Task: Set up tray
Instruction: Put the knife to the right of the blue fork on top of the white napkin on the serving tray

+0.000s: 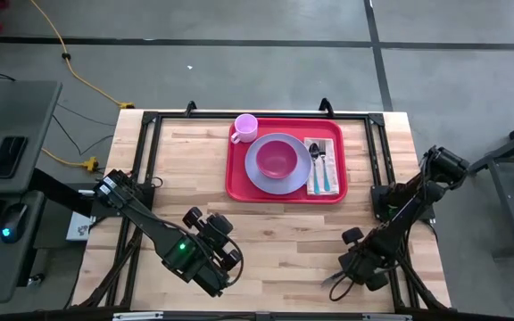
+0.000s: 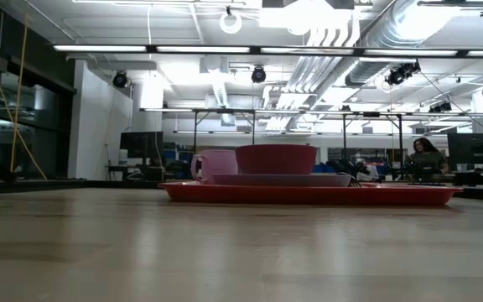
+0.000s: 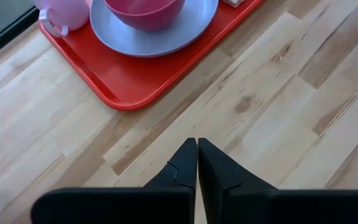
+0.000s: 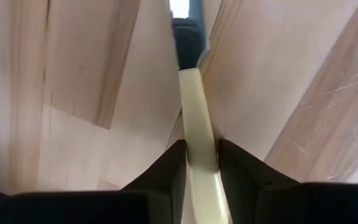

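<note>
While my left claw (image 3: 196,163) sits pinched empty at lower left | right claw (image 4: 196,163) clasps a pale handle (image 4: 194,112), lower right | tray (image 1: 239,183) upper centre.

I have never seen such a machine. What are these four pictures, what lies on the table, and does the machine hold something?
It is a robot with two dark arms at a wooden table. One camera looks down from above, one looks level across the tabletop, and one sits on each wrist. On the red tray stand a pink cup, a purple plate with a pink bowl, and a napkin with cutlery. The left gripper is shut and empty. The right gripper closes on a cream handle, probably a utensil.
</note>
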Controlling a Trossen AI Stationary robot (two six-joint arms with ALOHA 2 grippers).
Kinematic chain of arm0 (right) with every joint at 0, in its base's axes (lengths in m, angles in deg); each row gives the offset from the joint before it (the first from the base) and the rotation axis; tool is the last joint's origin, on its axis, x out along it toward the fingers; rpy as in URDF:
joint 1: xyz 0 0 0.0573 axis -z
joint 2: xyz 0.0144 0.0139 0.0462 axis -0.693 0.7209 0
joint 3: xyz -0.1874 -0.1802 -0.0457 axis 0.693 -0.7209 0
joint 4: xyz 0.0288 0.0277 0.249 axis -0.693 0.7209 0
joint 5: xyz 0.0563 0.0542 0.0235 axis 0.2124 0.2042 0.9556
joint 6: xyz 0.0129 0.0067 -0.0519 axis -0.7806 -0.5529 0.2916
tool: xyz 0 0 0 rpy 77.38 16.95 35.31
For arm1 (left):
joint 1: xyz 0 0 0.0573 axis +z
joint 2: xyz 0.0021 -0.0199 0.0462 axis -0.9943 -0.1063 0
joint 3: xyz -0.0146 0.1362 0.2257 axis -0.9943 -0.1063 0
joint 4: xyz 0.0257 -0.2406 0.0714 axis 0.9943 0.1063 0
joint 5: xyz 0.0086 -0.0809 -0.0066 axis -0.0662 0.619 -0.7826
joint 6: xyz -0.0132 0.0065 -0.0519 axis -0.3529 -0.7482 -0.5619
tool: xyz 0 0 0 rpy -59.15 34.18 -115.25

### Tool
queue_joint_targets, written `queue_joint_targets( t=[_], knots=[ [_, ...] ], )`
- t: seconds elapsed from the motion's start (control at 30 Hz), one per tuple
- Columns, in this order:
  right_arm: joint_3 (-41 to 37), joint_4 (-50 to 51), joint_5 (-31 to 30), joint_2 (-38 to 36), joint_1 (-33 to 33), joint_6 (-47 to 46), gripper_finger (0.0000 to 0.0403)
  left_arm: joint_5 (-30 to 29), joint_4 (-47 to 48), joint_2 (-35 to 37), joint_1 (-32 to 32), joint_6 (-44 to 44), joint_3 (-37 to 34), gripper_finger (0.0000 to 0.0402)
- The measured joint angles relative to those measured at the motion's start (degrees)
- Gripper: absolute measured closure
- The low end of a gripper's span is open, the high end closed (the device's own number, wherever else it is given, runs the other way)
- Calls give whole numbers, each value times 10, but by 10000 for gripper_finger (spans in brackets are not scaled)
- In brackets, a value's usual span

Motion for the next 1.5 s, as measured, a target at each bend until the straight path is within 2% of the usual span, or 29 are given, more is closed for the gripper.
queue_joint_targets(
  t=[0.33,0.63,0.87,1.2,1.5],
  knots=[
    [0,7,-37,1,-3,-69,327,2,11,0,0,0,0,362],
    [0,15,-82,1,-18,-159,351,29,10,0,0,30,0,362],
    [0,19,-118,2,-35,-223,352,36,1,0,0,22,0,362],
    [0,22,-140,2,-35,-298,360,-22,-9,0,0,49,0,362],
    [0,18,-144,2,-35,-335,361,-45,-35,0,0,80,0,362]
  ],
)
